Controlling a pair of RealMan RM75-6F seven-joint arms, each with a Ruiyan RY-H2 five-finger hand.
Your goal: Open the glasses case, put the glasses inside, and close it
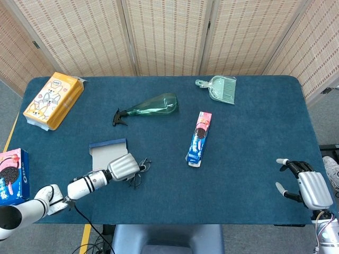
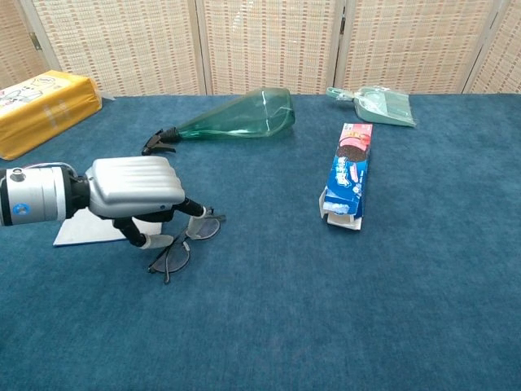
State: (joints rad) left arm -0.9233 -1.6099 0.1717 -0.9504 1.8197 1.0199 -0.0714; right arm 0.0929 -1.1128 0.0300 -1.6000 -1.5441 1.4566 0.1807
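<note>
The open glasses case (image 1: 107, 152) lies flat near the table's front left, white inside with a blue far edge; the chest view shows only a strip of the case (image 2: 77, 231) behind my left hand. That left hand (image 1: 123, 167) (image 2: 134, 189) hovers low at the case's right edge and pinches the dark-framed glasses (image 1: 139, 171) (image 2: 184, 243), which rest on the cloth under its fingers. My right hand (image 1: 307, 186) stays near the front right corner with its fingers spread and nothing in it. It appears only in the head view.
A green spray bottle (image 1: 149, 106) lies behind the case. A blue and pink Oreo sleeve (image 1: 199, 137) sits mid-table, a green dustpan (image 1: 219, 88) at the back. A yellow box (image 1: 53, 100) is back left and an Oreo pack (image 1: 11, 175) hangs at the left edge.
</note>
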